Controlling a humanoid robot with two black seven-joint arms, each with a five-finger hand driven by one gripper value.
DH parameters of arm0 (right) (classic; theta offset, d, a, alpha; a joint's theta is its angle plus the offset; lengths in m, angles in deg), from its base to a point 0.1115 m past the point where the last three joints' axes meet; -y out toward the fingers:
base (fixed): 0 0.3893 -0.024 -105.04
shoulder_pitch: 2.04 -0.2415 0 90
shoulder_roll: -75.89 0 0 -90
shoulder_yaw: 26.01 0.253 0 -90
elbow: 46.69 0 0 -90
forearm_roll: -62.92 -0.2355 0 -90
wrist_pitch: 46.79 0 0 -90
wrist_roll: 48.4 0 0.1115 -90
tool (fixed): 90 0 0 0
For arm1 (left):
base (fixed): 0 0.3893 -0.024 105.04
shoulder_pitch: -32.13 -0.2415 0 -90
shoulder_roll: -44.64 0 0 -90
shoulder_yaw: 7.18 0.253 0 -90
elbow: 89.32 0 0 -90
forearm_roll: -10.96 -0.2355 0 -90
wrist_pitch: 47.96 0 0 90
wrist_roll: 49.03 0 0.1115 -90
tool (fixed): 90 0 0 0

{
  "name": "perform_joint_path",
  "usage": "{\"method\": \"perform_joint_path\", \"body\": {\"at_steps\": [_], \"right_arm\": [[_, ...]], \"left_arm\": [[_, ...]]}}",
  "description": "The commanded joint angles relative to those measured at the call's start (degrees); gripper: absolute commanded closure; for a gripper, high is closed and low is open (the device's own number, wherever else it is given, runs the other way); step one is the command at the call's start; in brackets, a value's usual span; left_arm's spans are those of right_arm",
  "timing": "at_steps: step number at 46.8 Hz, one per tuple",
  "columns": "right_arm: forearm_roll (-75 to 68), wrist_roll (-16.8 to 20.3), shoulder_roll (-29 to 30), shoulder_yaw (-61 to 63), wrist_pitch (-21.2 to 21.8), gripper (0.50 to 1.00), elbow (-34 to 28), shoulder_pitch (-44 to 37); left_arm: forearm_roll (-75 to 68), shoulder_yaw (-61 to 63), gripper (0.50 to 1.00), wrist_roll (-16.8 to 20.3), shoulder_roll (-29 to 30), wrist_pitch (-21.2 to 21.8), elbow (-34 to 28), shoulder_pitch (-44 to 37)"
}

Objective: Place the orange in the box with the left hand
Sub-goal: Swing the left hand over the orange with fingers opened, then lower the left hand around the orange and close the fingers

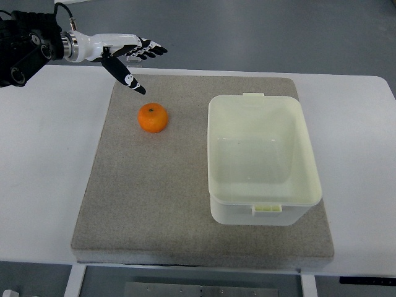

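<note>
Reaching in from the upper left, the left hand hovers with fingers spread apart, holding nothing.

Below and right of its thumb, apart from it, the round, dimpled orange sits on a coarse grey felt-like mat covering the smooth white table. To the right on the same mat stands the box, a pale, glossy plastic tub with rounded corners, open-topped. Bare mat lies between fruit and box.
</note>
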Motion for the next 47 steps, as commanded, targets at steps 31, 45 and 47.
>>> {"method": "perform_joint_path", "body": {"at_steps": [31, 45, 47], "right_arm": [[0.0, 0.0, 0.0, 0.0, 0.0, 0.568, 0.0, 0.0], [-0.1, 0.0, 0.0, 0.0, 0.0, 0.568, 0.0, 0.0], [0.0, 0.0, 0.0, 0.0, 0.0, 0.568, 0.0, 0.0]], "left_arm": [[-27.1, 0.6, 0.506, 0.1, 0.0, 4.0, 8.0, 1.3], [-32.2, 0.7, 0.506, 0.1, -0.5, 10.2, 11.2, 1.1], [-32.2, 0.7, 0.506, 0.1, -0.6, 10.2, 11.9, 1.0]]}}
